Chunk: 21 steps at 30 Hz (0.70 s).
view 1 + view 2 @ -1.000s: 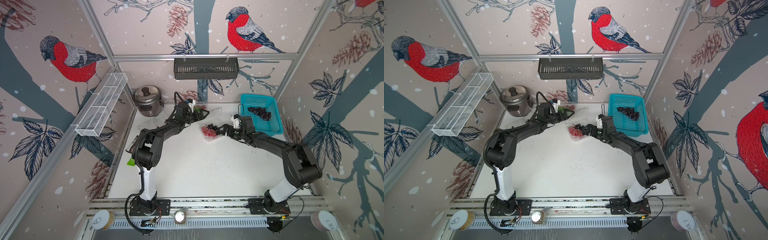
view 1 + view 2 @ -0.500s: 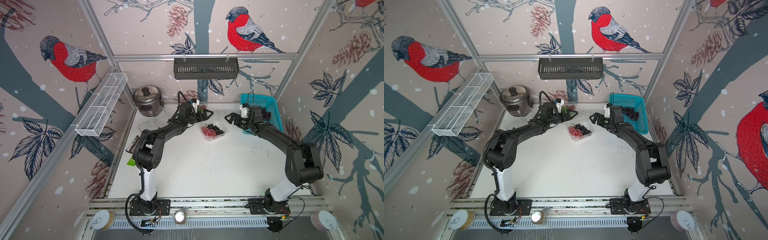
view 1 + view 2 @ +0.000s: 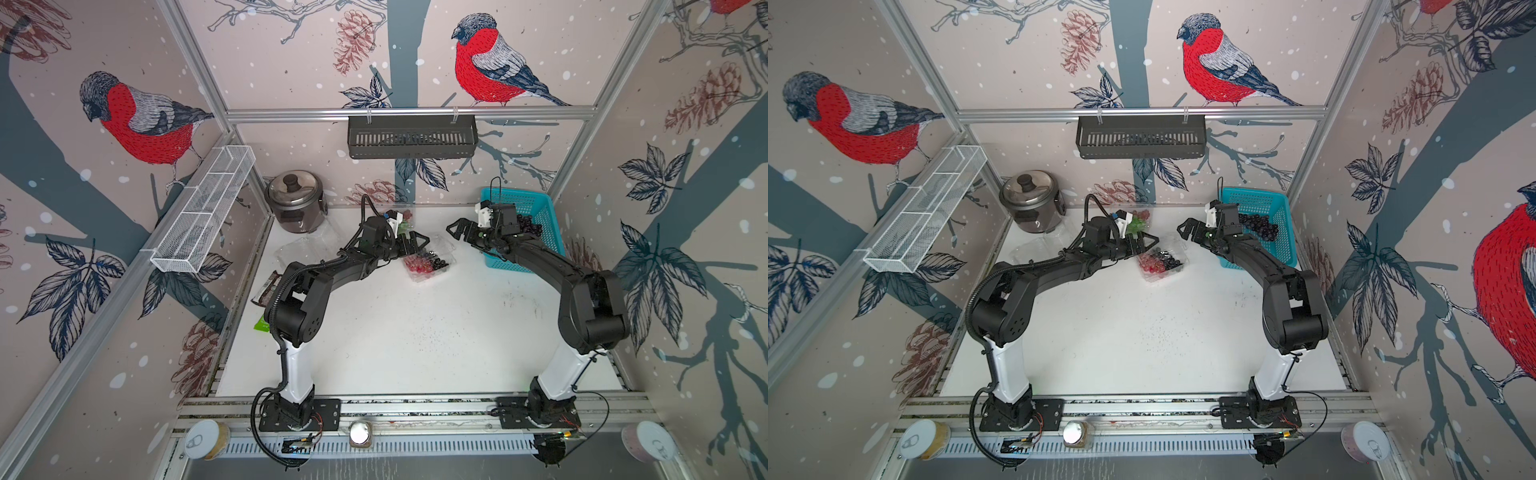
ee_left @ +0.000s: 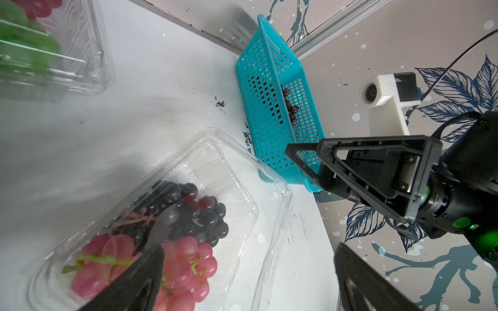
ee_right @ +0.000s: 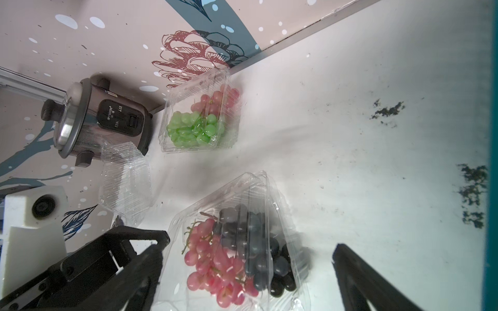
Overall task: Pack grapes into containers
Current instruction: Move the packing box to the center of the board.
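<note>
The print on the rice cooker (image 5: 107,118) is too small to read. Since a second ago the right gripper (image 3: 457,232) has drawn back from the clear box (image 3: 428,266) of red and dark grapes (image 5: 215,258), near the worktop's (image 3: 415,332) rear edge, toward the blue basket (image 3: 515,193); it and the left gripper (image 3: 415,246) beside that box gape wide, empty. The white worktop is crumb-speckled, ringed by bullfinch wallpaper (image 3: 486,66).

You face 3 bird-printed walls (image 3: 291,62), a white table (image 3: 415,353), a black hanging rack (image 3: 411,137) and a wire shelf (image 3: 203,216).
</note>
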Each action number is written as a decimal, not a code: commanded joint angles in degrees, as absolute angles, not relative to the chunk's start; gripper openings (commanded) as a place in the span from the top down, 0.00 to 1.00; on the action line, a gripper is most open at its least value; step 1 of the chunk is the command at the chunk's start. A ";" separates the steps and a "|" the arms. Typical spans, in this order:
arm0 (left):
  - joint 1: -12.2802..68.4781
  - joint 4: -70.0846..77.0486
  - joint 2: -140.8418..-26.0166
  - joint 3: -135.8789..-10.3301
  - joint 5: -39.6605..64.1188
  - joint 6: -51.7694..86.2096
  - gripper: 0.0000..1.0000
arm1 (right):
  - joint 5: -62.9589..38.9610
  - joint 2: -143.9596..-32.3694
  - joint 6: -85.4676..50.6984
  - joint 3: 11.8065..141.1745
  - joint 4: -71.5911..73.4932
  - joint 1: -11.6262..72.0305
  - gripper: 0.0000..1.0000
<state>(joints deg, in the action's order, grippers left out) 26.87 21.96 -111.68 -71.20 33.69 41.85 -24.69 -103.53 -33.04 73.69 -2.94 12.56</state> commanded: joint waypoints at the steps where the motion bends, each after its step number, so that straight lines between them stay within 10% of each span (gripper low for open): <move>1: 27.30 25.92 -110.84 -70.56 33.43 42.47 0.03 | -23.56 -105.89 -31.69 75.52 -4.53 13.89 0.00; 21: 27.77 26.82 -108.66 -65.67 32.95 43.04 0.03 | -23.27 -113.18 -31.56 72.04 -1.01 20.52 0.06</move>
